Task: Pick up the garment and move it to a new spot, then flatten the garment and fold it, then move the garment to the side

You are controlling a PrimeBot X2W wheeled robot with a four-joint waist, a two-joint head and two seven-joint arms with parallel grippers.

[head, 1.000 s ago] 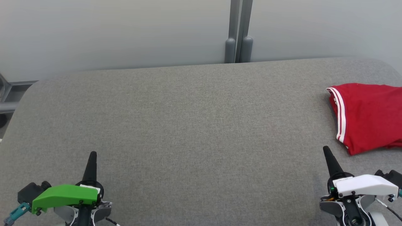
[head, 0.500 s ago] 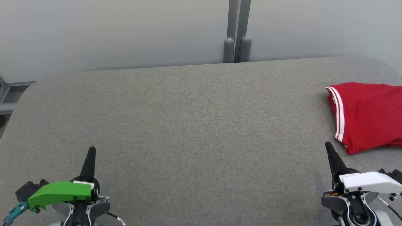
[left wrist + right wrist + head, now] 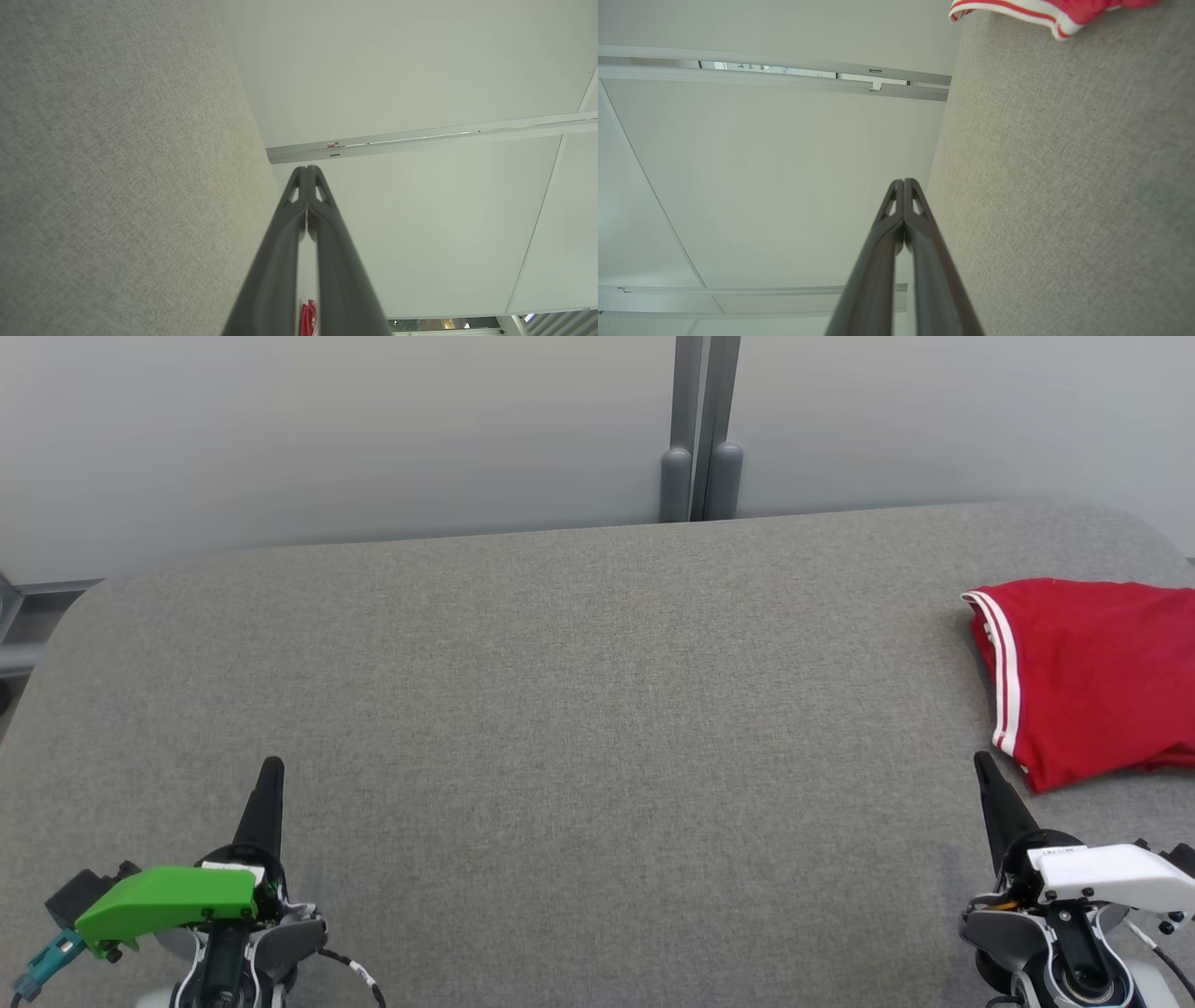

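Note:
A folded red garment [image 3: 1088, 681] with white stripes along its edge lies at the right end of the grey padded table [image 3: 579, 709], running off the head view's right side. Its striped hem [image 3: 1017, 11] also appears at the top of the right wrist view, and a red sliver [image 3: 308, 319] peeks between the left fingers. My right gripper [image 3: 985, 767] sits near the table's front right, just below and left of the garment, shut and empty. My left gripper [image 3: 271, 767] rests at the front left, far from the garment, shut and empty.
A pale grey partition wall [image 3: 373, 429] with a vertical grey post [image 3: 695, 429] stands right behind the table's far edge. A metal frame piece [image 3: 19, 625] sits off the table's left end.
Both grippers have slid slightly toward the top of the head view, fingers still shut. The whole picture has shifted a little left, so the camera moved. The garment stays put.

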